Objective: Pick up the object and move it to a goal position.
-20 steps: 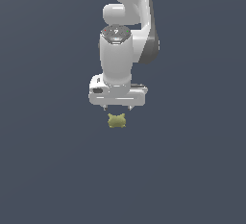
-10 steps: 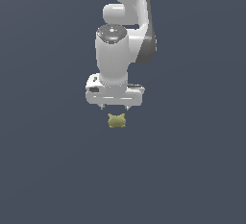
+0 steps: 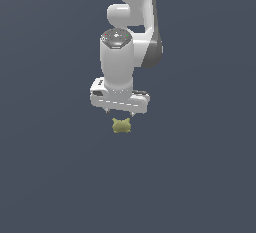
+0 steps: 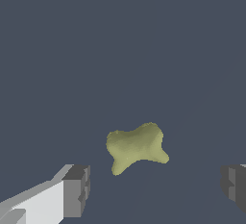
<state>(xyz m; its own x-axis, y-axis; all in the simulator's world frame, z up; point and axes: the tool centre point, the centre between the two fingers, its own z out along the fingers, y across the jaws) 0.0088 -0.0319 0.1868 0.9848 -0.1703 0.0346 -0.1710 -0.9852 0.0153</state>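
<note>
Object (image 3: 121, 125) lies on a plain dark grey-blue surface (image 3: 200, 177), just below the gripper (image 3: 120, 112) in the exterior view. Lumpy, four nubs, long axis unclear. Fingers (image 4: 77, 191) spread wide, holding nothing, object apart from both.

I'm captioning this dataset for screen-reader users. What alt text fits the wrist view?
A small olive-yellow lumpy blob with short pointed nubs lies on a plain dark grey-blue surface, untouched, between the two spread grey fingertips of the open white pincer.
</note>
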